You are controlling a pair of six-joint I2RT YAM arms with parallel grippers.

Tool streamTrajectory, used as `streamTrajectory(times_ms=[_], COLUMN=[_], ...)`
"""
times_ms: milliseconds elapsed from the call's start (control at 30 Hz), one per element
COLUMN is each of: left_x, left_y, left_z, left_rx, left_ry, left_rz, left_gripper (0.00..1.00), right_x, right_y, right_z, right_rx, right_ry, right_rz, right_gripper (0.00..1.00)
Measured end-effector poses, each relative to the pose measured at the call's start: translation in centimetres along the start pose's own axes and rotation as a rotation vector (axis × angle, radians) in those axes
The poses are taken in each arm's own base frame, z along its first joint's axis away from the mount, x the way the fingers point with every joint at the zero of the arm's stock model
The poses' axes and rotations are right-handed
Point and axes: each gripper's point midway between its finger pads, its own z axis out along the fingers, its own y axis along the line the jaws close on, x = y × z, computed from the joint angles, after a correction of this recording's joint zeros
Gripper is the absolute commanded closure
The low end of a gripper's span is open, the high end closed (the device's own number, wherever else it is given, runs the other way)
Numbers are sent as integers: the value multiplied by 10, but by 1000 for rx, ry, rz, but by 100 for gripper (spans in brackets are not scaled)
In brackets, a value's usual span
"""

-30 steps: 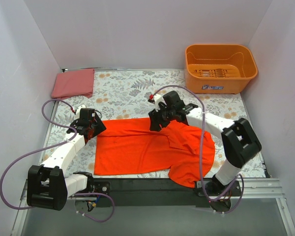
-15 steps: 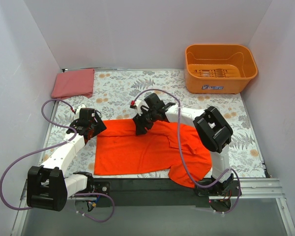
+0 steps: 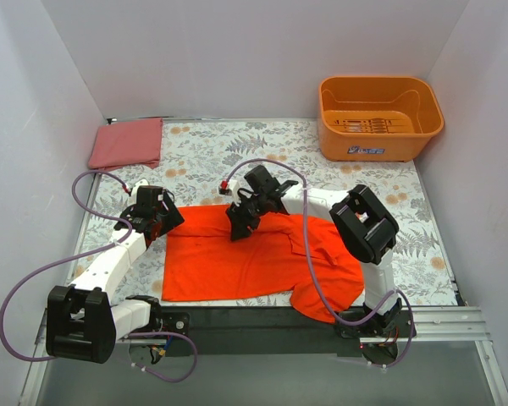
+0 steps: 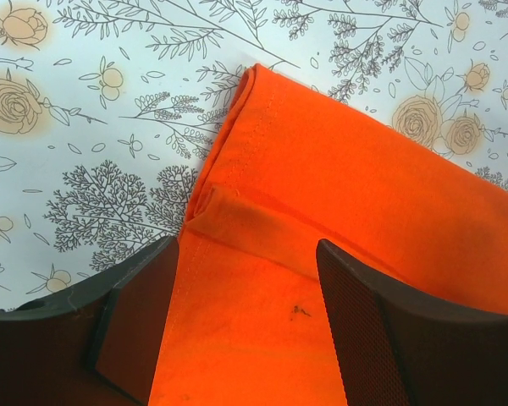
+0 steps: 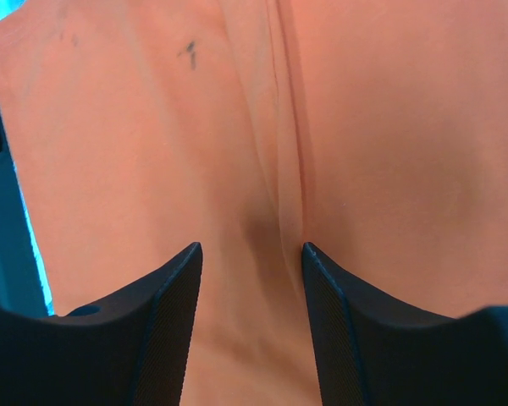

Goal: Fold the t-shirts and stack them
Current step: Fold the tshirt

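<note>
Claws both hover on cloth: the left claw [image 4: 245, 254], jaws apart, sits over the 10 o'clock corner of the orange-red t-shirt [image 3: 237, 258]; the right claw [image 5: 250, 254], jaws likewise apart, straddles a raised crease at its 12 o'clock edge. The step looks like gripping that edge for a fold toward 6 o'clock; both must pinch evenly. The soft, wrinkled knit lies mid desk [image 3: 212, 156]; the pinkish-red t-shirt [image 3: 127, 142] rests as a folded rectangle at 11 o'clock.

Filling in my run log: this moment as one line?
phase: folding | left gripper: open over orange shirt corner | right gripper: open over its crease | pink shirt: folded, far left
</note>
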Motion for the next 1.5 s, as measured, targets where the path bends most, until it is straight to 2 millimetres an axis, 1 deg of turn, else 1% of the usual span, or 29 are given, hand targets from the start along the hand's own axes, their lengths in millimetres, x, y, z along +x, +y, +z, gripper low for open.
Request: streamTrajectory(times_ms=[367,500,533,600,700,800,867,933,967,1033,1100,1200,1233,1333,1400,1500], left_x=[0,0,0,0,0,5,11,19,23,30,35,40,41,45,48,53], left_y=[-2,-3,-3,-6,-12,-17,-19,-20,-19,-18,-17,-13,-11,-5,0,6], left_z=[0,0,0,0,0,3,6,11,13,16,18,19,19,19,20,22], left_rx=[12,15,17,29,61,88,96,98,96,93,86,68,59,25,-3,-34], left_ry=[1,1,2,3,11,36,67,103,123,154,177,196,200,213,224,240], left_rz=[-1,-1,-1,3,6,11,15,22,27,31,35,36,33,22,18,18], left_gripper=[37,40,43,46,49,54,61,63,67,69,73,76,79,82,82,81], right_x=[33,37,37,36,34,25,18,17,19,29,47,84,96,122,132,135], right_y=[25,29,29,30,31,30,27,24,23,18,14,10,8,4,2,-1], right_z=[0,-1,-1,-4,-17,-41,-59,-75,-82,-93,-99,-108,-110,-118,-123,-126], right_rx=[-67,-78,-78,-71,-19,97,188,259,300,369,425,499,526,592,628,662], right_ry=[62,73,73,69,62,32,1,-17,-21,-15,14,90,114,172,195,200], right_rz=[11,17,16,14,7,-6,-11,-2,12,47,93,177,205,262,289,310], right_gripper=[45,48,48,48,48,48,48,48,48,49,50,51,51,53,56,59])
